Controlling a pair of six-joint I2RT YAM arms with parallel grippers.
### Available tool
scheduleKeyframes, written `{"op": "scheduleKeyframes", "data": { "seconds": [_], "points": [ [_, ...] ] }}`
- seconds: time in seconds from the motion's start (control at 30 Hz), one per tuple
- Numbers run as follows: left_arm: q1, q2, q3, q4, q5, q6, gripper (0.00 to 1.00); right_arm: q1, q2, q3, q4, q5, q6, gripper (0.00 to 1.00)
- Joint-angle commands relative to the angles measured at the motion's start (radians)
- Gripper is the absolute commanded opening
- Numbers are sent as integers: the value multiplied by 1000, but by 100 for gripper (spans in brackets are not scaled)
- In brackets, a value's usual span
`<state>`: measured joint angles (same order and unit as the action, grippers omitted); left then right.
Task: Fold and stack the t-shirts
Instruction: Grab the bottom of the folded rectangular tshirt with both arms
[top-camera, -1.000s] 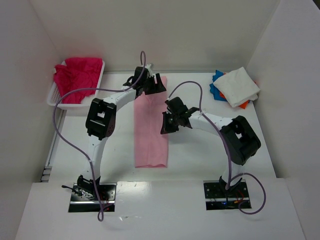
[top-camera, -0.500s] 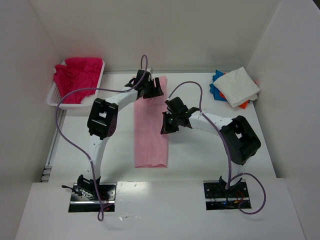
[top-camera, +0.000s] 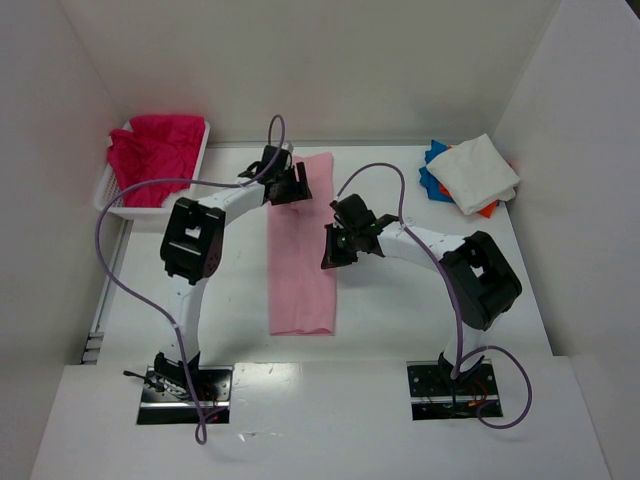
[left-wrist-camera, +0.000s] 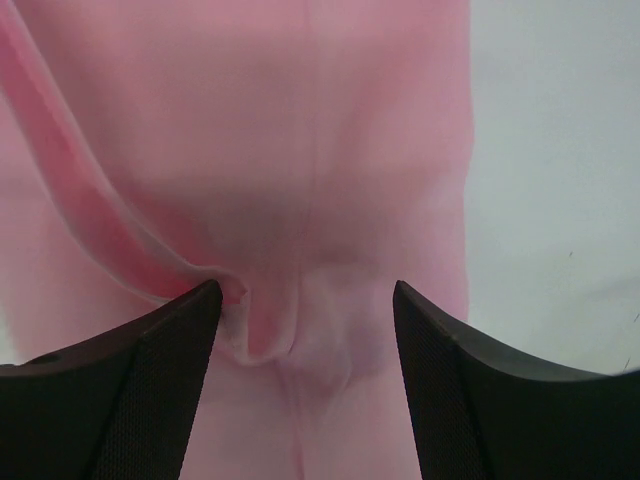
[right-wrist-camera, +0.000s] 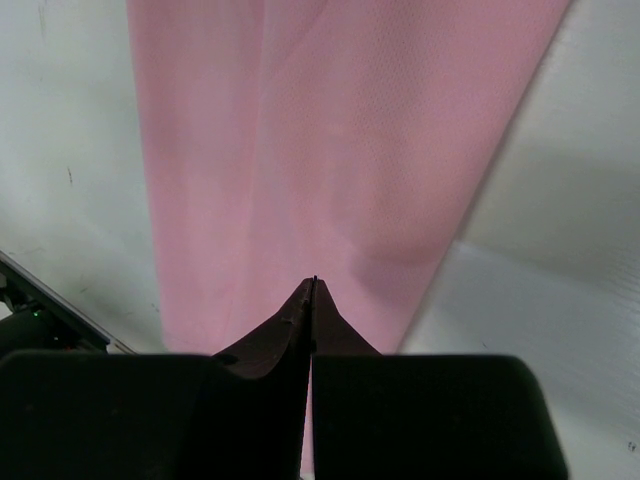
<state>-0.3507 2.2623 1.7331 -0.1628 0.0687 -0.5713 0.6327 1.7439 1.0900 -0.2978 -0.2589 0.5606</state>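
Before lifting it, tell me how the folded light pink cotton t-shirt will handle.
The light pink cotton t-shirt probably droops limply: it lies flat with soft puckers at its far end. A push would likely bunch it, not slide it.

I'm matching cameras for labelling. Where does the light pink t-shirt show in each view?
Top external: light pink t-shirt, long vertical strip mid-frame.
Left wrist: t-shirt fills left and centre.
Right wrist: t-shirt, broad band from top centre downward.
Shared landmark: bare white table beside it.

Open table lies right of the pink shirt and along its near end. Basket (far left corner) and folded stack (far right corner) obstruct the back; walls enclose three sides.
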Motion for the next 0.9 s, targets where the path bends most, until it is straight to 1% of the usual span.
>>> {"op": "scheduleKeyframes", "data": {
  "seconds": [0.0,0.13,0.17,0.4,0.5,0.7,0.77,0.87],
  "points": [
    [15,-158,-91,-3,-62,28,77,9,11,-7,17,-6,2,2],
    [29,-207,-149,19,-67,19,79,9,12,-16,17,-6,2,2],
    [38,-222,-167,28,-90,19,79,9,20,-16,17,-6,2,2],
    [58,-213,-145,20,-102,19,79,9,18,-16,17,-6,2,2],
    [58,-194,-137,72,-31,19,79,9,11,-16,17,-6,2,2],
    [58,-113,-33,101,108,19,78,9,11,-25,17,-6,2,2],
    [58,-84,-24,112,161,19,76,9,11,-25,17,3,2,2],
    [42,-75,-7,106,171,19,74,9,11,-25,17,3,2,2]
  ]
}}
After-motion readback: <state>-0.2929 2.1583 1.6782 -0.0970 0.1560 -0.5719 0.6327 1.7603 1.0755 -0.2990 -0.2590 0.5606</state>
